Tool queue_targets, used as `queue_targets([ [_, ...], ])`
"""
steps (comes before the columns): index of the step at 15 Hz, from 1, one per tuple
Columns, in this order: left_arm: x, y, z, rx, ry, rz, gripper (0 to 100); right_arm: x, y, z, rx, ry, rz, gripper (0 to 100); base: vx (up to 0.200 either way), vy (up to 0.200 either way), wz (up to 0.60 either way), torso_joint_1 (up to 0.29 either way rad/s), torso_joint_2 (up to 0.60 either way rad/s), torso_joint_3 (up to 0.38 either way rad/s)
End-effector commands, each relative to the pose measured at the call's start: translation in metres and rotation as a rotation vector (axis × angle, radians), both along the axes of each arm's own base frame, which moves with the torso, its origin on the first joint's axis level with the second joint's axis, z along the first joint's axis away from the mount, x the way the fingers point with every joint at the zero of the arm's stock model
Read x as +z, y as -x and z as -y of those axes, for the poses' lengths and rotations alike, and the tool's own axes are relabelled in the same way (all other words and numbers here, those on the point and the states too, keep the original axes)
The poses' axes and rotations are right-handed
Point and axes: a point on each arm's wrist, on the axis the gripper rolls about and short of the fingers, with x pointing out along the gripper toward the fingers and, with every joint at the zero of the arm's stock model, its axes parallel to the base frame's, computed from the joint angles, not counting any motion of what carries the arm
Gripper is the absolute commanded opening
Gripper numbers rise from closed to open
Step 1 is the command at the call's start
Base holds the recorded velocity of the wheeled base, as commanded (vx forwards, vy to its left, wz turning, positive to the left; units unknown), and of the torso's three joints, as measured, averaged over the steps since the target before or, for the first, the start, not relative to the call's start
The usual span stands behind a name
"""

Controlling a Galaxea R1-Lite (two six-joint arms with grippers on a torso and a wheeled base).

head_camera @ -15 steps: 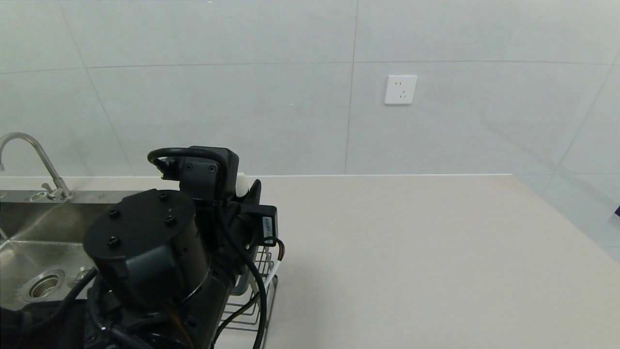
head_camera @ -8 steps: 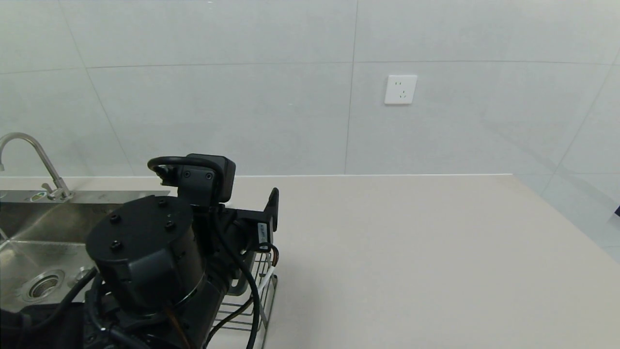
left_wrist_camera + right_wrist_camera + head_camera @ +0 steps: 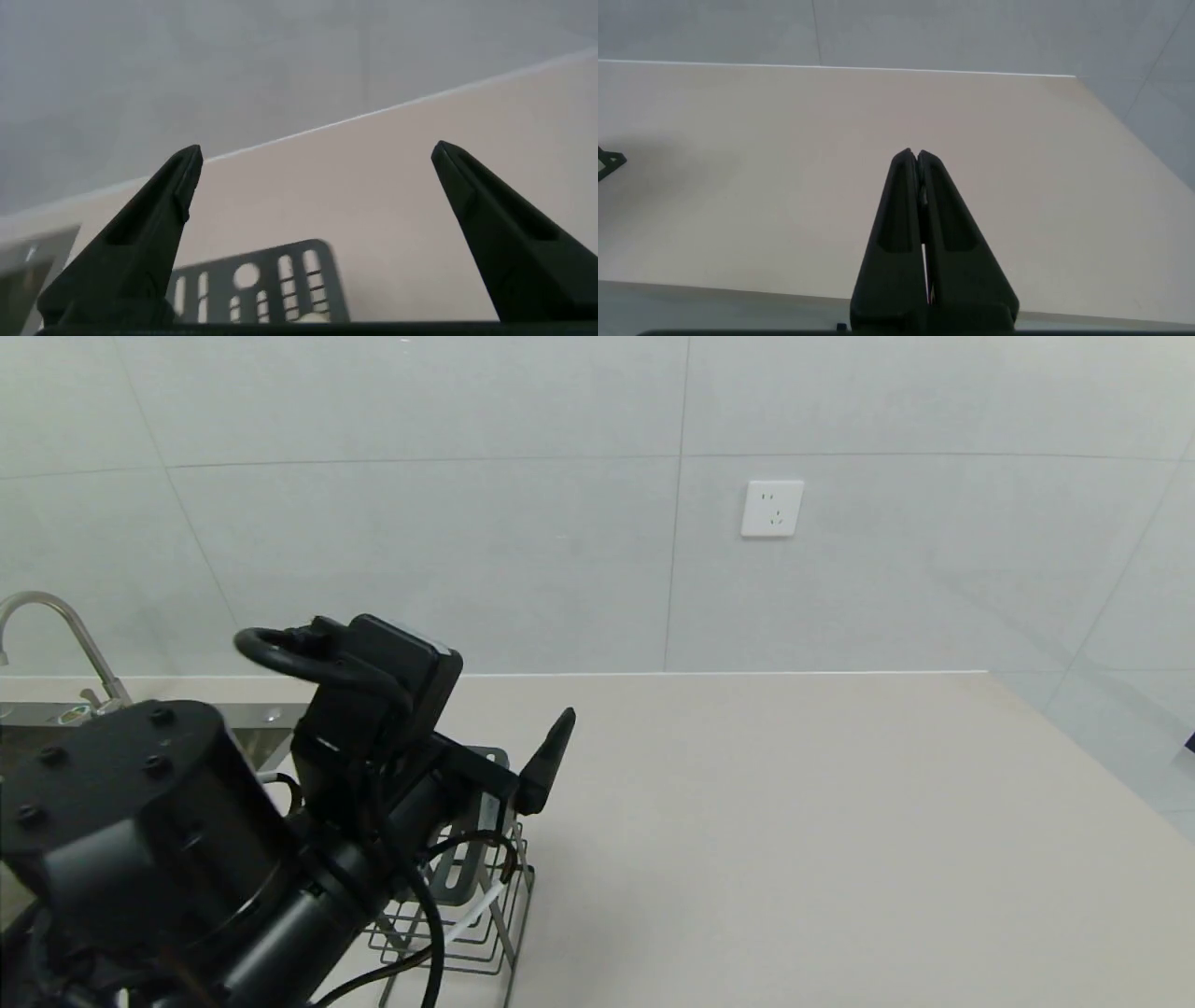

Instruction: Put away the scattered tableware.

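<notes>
While spread, left gripper (image 3: 316, 149); one rack (image 3: 455, 875)

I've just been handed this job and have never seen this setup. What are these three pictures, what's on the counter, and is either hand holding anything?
These come from a two-armed robot at a kitchen counter. The wide picture is taken by a camera on its head, looking forward and down; the big black shape on the left is its left arm. The other two come from cameras on the wrists, each looking out along its own hand. The left hand is open and empty, above a wire rack that holds a grey perforated plate. The right hand is shut with nothing in it, over the counter. A tap stands at the far left.
</notes>
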Motion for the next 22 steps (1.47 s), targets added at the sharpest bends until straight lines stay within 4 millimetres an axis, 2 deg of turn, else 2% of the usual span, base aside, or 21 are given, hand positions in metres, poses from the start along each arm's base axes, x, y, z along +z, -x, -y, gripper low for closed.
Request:
queue_targets([
  [1,0.01,0.003,-0.023,-0.071,-0.042,0.095,100,0.0,0.0,0.0,0.0,0.0,-0.001,0,0.0,0.0,0.0,0.0,0.0,0.0],
  [3,0.011,-0.003,-0.032,-0.147,-0.096,0.133,100,0.0,0.0,0.0,0.0,-0.001,-0.001,0,0.0,0.0,0.0,0.0,0.0,0.0],
  [4,0.009,-0.009,-0.038,-0.242,-0.125,0.147,100,0.0,0.0,0.0,0.0,-0.001,-0.001,0,0.0,0.0,0.0,0.0,0.0,0.0],
  [7,0.013,-0.007,-0.038,-0.402,-0.112,0.173,100,0.0,0.0,0.0,-0.009,-0.004,-0.001,0,0.0,0.0,0.0,0.0,0.0,0.0],
  [11,0.041,0.0,-0.068,-0.339,0.004,0.08,100,0.0,0.0,0.001,-0.04,-0.007,-0.001,0,0.0,0.0,0.0,0.0,0.0,0.0],
  [12,0.053,0.008,-0.082,-0.306,0.021,0.058,100,0.0,0.0,0.001,-0.04,-0.007,-0.001,0,0.0,0.0,0.0,0.0,0.0,0.0],
  [13,0.054,0.009,-0.083,-0.305,0.025,0.058,100,0.0,0.0,0.001,-0.04,-0.007,-0.001,0,0.0,0.0,0.0,0.0,0.0,0.0],
  [15,0.073,0.038,-0.113,-0.305,0.197,0.054,100,0.0,0.0,0.001,-0.04,-0.007,-0.001,0,0.0,0.0,0.0,0.0,0.0,0.0],
  [16,0.073,0.061,-0.131,-0.292,0.297,0.066,100,0.0,0.0,0.001,-0.04,-0.007,-0.001,0,0.0,0.0,0.0,0.0,0.0,0.0],
  [17,0.073,0.074,-0.139,-0.282,0.336,0.09,100,0.0,0.0,0.001,-0.04,-0.007,-0.001,0,0.0,0.0,0.0,0.0,0.0,0.0],
  [18,0.067,0.105,-0.156,-0.256,0.37,0.17,100,0.0,0.0,0.001,-0.04,-0.007,-0.001,0,0.0,0.0,0.0,0.0,0.0,0.0],
  [19,0.058,0.127,-0.166,-0.221,0.378,0.232,100,0.0,0.0,0.001,-0.04,-0.007,-0.001,0,0.0,0.0,0.0,0.0,0.0,0.0],
  [20,0.042,0.153,-0.175,-0.136,0.376,0.289,100,0.0,0.0,0.001,-0.04,-0.006,-0.001,0,0.0,0.0,0.0,0.0,0.0,0.0],
  [21,0.035,0.161,-0.177,-0.098,0.373,0.297,100,0.0,0.0,0.001,-0.04,-0.006,-0.001,0,0.0,0.0,0.0,0.0,0.0,0.0],
  [22,0.015,0.177,-0.179,-0.038,0.365,0.299,100,0.0,0.0,0.001,-0.04,-0.007,-0.001,0,0.0,0.0,0.0,0.0,0.0,0.0],
])
